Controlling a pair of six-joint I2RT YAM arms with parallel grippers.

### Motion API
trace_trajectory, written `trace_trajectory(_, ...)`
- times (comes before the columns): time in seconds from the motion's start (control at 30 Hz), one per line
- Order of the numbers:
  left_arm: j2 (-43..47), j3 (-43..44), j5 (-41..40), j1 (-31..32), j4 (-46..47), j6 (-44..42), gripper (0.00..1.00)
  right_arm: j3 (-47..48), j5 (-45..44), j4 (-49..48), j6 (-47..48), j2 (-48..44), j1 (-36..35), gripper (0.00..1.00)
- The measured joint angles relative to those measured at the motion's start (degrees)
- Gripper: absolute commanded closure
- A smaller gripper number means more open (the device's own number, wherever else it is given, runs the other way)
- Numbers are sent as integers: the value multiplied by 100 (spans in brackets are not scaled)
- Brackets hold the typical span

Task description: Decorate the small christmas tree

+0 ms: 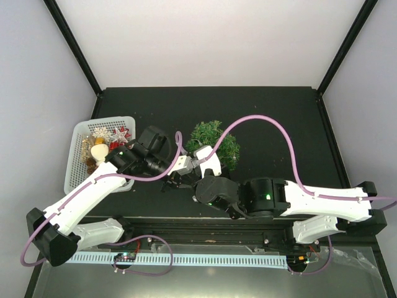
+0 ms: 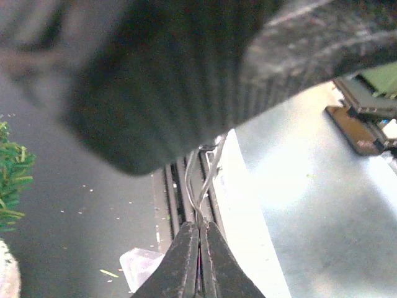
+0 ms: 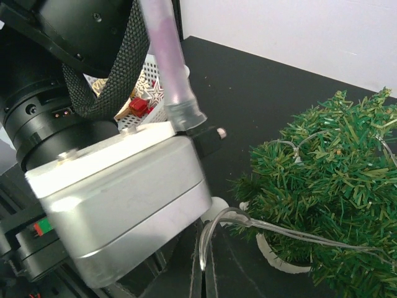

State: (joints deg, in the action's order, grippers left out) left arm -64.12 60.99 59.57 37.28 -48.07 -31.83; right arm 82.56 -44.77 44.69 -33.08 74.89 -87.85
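The small christmas tree (image 1: 214,141) stands mid-table in its cream-white pot (image 3: 273,256). It also shows in the right wrist view (image 3: 338,186) and at the left edge of the left wrist view (image 2: 8,180). A thin clear light-string wire (image 3: 282,231) runs from its branches to both grippers. My right gripper (image 3: 205,276) is shut on a loop of this wire just left of the pot. My left gripper (image 2: 200,248) is shut on the same wire (image 2: 200,192). In the top view the left gripper (image 1: 177,179) and the right gripper (image 1: 193,164) sit close together at the tree's near left.
A white basket (image 1: 77,146) with star and ball ornaments sits at the left, also visible in the right wrist view (image 3: 149,87). The left wrist's silver camera box (image 3: 124,205) crowds the right gripper. The right arm's dark body (image 2: 186,74) looms over the left gripper.
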Motion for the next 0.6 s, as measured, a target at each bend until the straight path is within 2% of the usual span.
trace_trajectory(0.43, 0, -24, 50, 0, -13, -111, 98, -44, 17, -76, -2, -37, 15, 99)
trace_trajectory(0.6, 15, -22, -66, 0, -55, -170, 99, -66, 15, -74, -35, -39, 15, 90)
